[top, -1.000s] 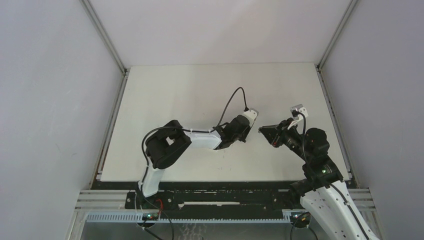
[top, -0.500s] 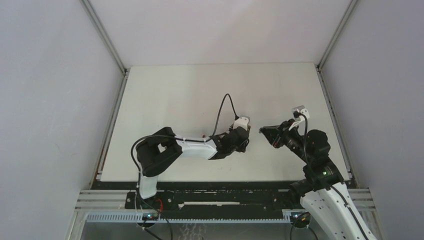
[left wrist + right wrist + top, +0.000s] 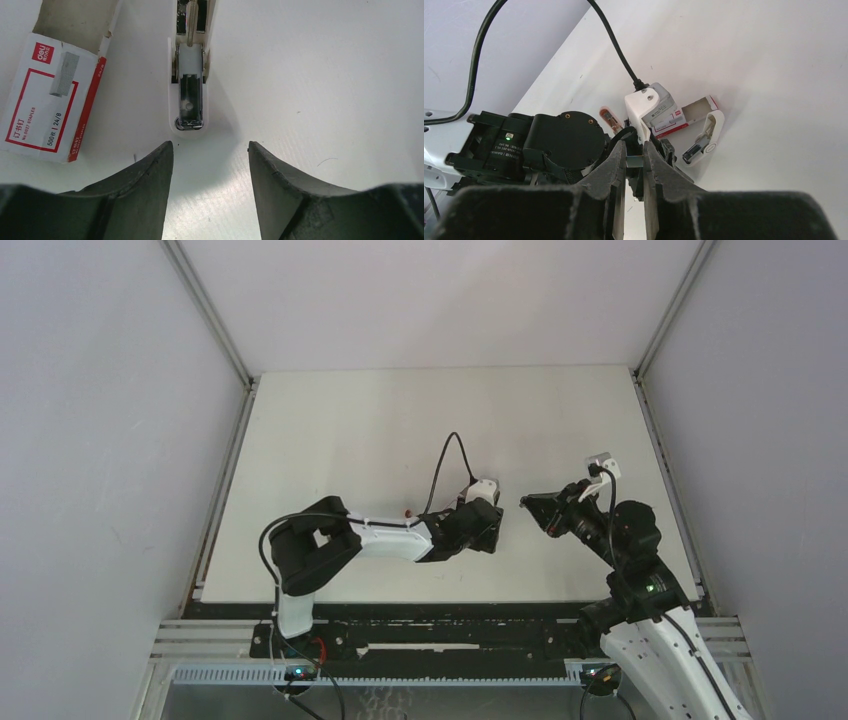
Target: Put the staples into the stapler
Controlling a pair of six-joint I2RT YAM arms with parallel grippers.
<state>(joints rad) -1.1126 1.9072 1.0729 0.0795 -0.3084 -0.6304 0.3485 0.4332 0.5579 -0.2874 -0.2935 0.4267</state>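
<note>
Your left gripper (image 3: pixel 210 147) hovers with its jaws spread and nothing between them, just short of the open stapler (image 3: pixel 190 100) lying on the table (image 3: pixel 325 75). The staples box (image 3: pixel 45 102) rests beside it, tray slid out. Your right gripper (image 3: pixel 634 150) pinches a thin grey strip (image 3: pixel 634 161).

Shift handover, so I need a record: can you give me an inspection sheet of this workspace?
Surface: white table, a few faint marks.
Job's things: white stapler, opened; staples box beside it, not touching, tray slid out.
Clutter: small pink item by the left arm.
Grippers: left gripper open and empty, near the stapler's tip; right gripper shut on a thin grey strip.
Cables: black cable looping from the left wrist.
Surroundings: grey enclosure walls.
</note>
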